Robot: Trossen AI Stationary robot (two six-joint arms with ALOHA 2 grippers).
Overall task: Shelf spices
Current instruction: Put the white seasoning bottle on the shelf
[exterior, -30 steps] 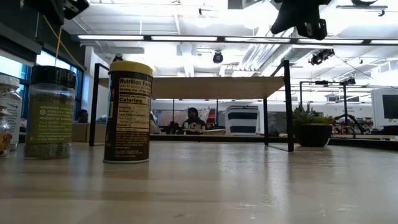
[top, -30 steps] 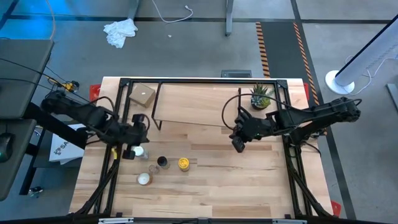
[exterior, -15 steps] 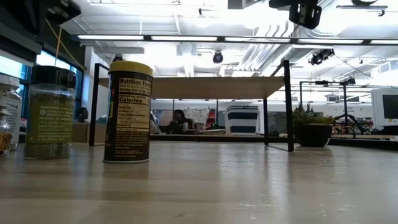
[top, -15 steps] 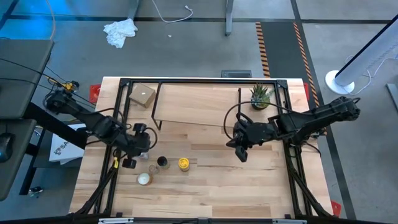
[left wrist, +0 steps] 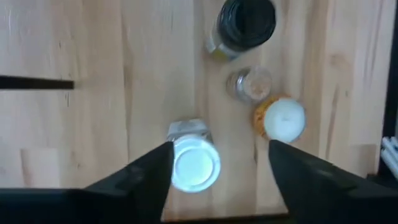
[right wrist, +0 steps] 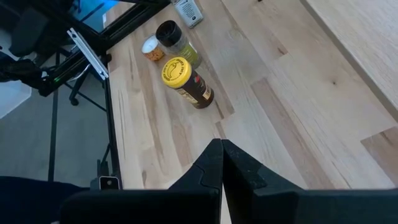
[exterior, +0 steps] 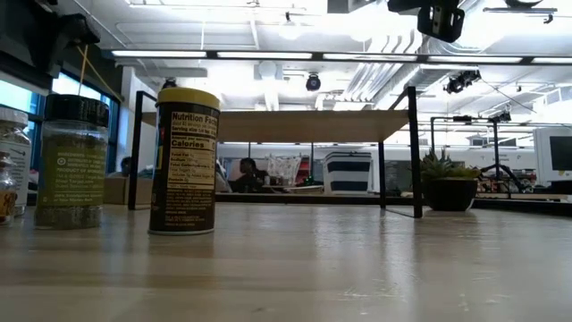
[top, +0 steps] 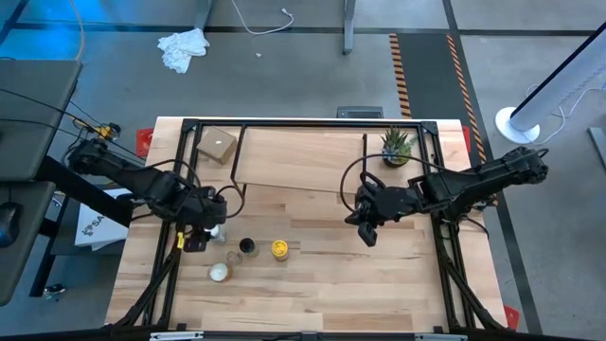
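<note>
- The left pincer (left wrist: 214, 171) hangs open directly above the silver-lidded clear glass jar (left wrist: 194, 163), one finger on either side, nothing gripped.
- That jar stands on the light-wood worktop (top: 379, 275), near the other spice jars and in front of the long light-wood shelf (top: 294, 161).
- Best lower straight, keep the lid centred, then close.
- The right pincer (right wrist: 222, 163), shut and empty, waits mid-worktop.

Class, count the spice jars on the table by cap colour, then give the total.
Yellow-capped jar: 1
Black-capped jar: 1
White-capped jars, one with a clear body, one with orange contents: 2
Small clear glass jar, cap colour unclear: 1
Total: 5
</note>
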